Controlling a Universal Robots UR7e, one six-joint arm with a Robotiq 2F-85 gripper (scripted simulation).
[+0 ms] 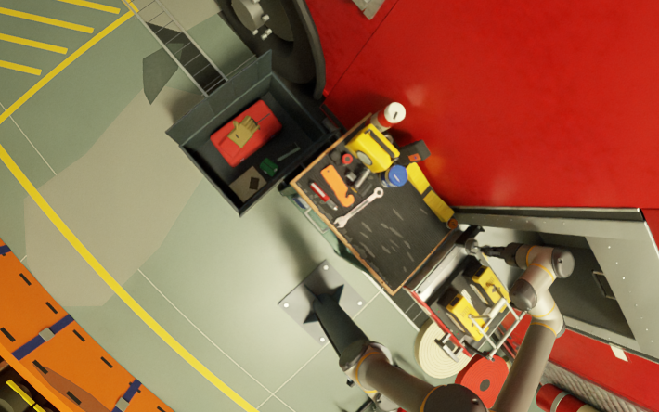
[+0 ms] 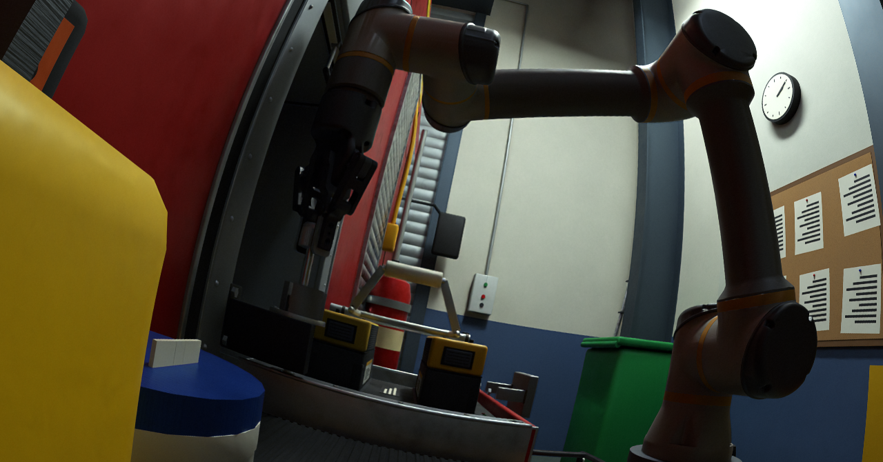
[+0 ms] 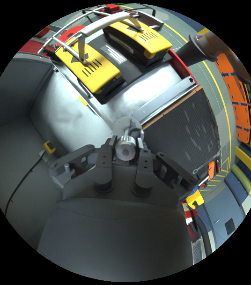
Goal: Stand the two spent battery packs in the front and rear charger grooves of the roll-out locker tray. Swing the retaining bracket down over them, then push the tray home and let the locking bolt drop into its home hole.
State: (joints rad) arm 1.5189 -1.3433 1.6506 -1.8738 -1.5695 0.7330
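Note:
The two yellow-topped battery packs stand upright side by side in the grooves of the roll-out tray. The retaining bracket, a wire frame with a pale handle bar, lies down across their tops. At the tray's inner corner the locking bolt stands upright on its round base, its knurled silver knob on top. My gripper comes down from above, and its fingers are closed on either side of the bolt's knob. In the second side camera the gripper grips the top of the bolt's thin shaft.
The red vehicle body with its open locker bay rises behind the tray. A ribbed black tool mat with a wrench, orange tool and yellow case lies beside the tray. A green bin stands near the arm's base.

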